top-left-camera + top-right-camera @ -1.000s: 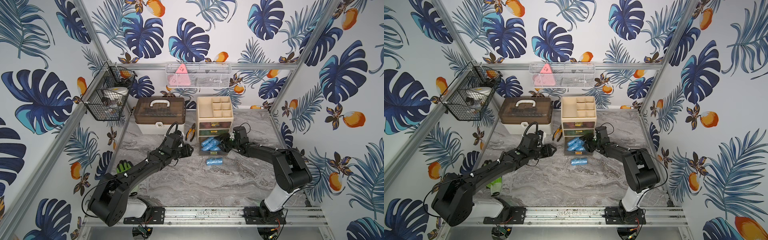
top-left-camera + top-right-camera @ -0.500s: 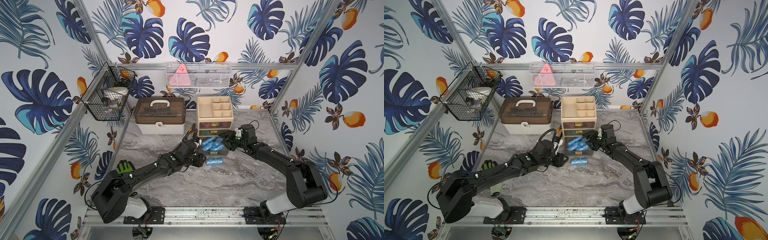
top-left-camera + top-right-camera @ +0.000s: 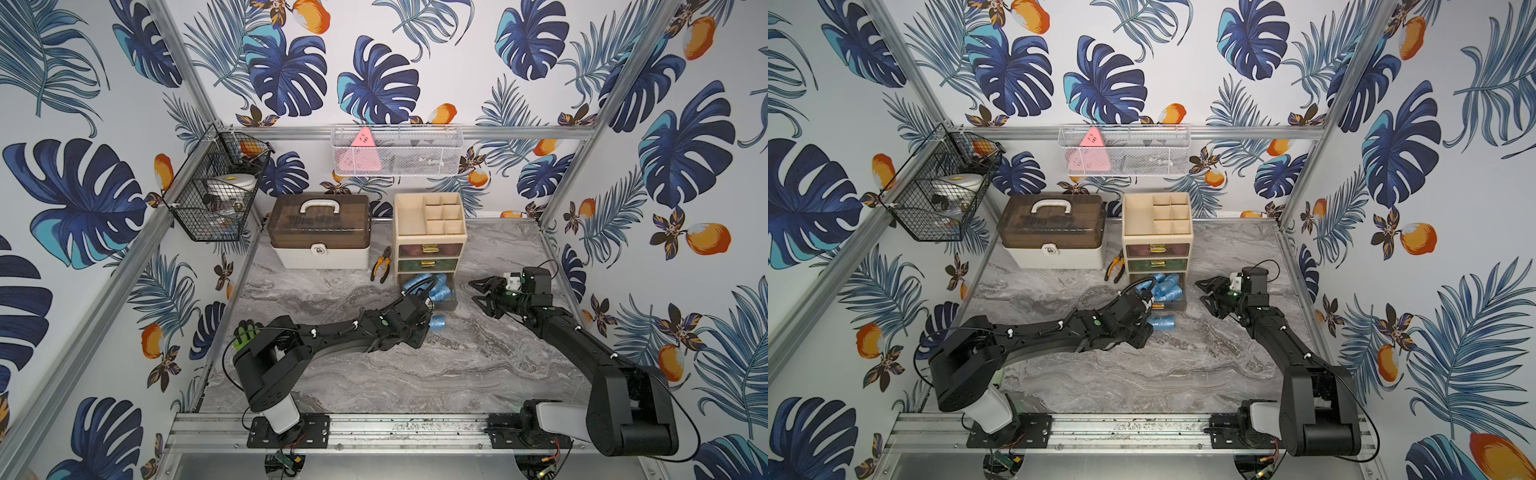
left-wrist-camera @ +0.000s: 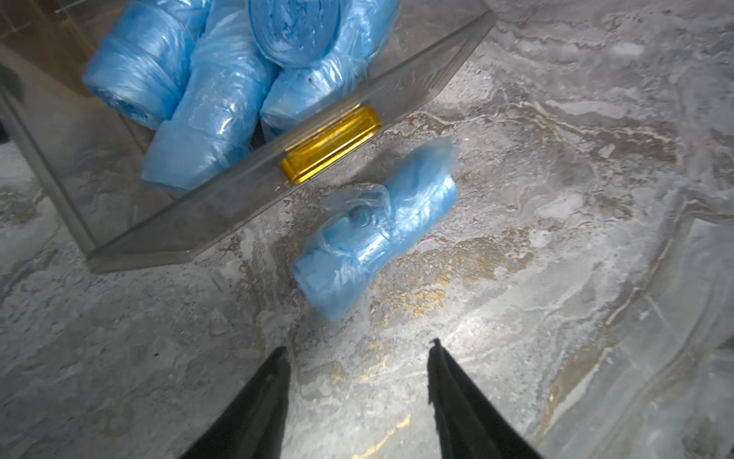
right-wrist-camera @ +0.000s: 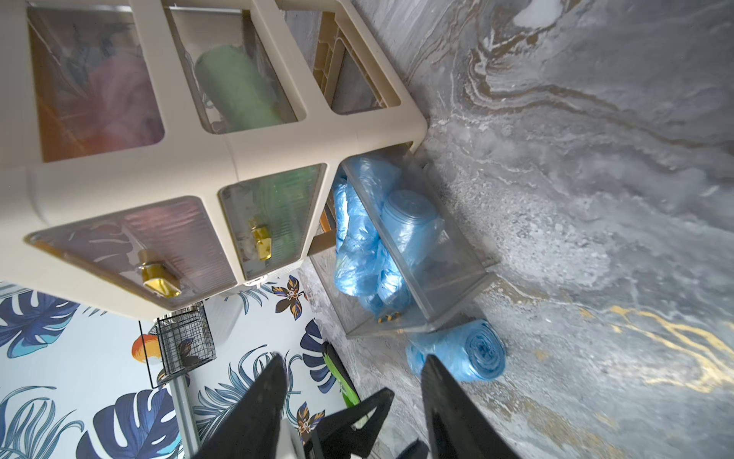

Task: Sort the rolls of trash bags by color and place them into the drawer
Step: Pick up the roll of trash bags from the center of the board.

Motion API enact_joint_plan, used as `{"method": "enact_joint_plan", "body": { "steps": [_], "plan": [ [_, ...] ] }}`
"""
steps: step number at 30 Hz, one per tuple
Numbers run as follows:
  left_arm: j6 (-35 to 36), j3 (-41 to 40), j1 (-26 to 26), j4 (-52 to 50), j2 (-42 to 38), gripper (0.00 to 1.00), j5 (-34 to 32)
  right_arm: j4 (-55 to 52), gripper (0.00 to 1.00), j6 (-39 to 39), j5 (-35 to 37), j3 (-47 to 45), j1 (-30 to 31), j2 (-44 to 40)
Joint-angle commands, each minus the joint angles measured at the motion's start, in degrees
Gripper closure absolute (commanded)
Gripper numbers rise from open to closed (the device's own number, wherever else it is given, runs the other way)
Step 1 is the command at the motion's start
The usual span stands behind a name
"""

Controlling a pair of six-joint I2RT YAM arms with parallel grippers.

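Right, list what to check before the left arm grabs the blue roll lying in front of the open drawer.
1. Left gripper open and empty: ok.
2. Blue roll between the jaws: not ok; it lies on the table ahead of the gripper, slanted to it.
3. Roll free of the bottom drawer: ok; a gap shows between it and the front wall.
4. Drawer pulled open, holding only stored blue rolls: ok.
5. Right gripper out of the way: ok; open, empty, off to the drawer's side.
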Motion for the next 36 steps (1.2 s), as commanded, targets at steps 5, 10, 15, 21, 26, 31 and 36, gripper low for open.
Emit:
{"method": "enact_joint_plan", "body": {
  "steps": [5,10,15,21,26,31,36],
  "plan": [
    [7.1,1.7,-0.6,2.1,2.6,0.30,-3.0,0.1,0.44,-0.7,-4.8,-3.0,-2.4,-0.2],
    [10.9,3.4,-1.2,3.1,4.5,0.28,-1.3,-1.3,0.44,-1.9,-5.0,-2.9,-3.1,-1.1],
    [12.5,5.9,-1.6,2.8,7.6,0.29,0.0,-2.0,0.44,-2.3,-5.8,-2.7,-3.9,-1.3],
    [13.2,8.2,-1.7,1.8,11.1,0.31,0.6,-2.9,0.44,-3.0,-6.8,-2.8,-4.6,-1.8],
    [13.0,8.0,-1.7,2.1,12.4,0.36,3.2,-4.7,0.44,-4.1,-6.5,-2.6,-5.0,-3.0],
    [12.9,6.4,-2.3,3.8,13.0,0.45,8.6,-5.3,0.44,-4.4,-6.6,-2.8,-5.3,-3.4],
    [12.2,5.2,-3.7,4.9,12.6,0.65,11.2,-5.6,0.44,-4.4,-6.7,-3.2,-5.3,-4.0]
  ]
}}
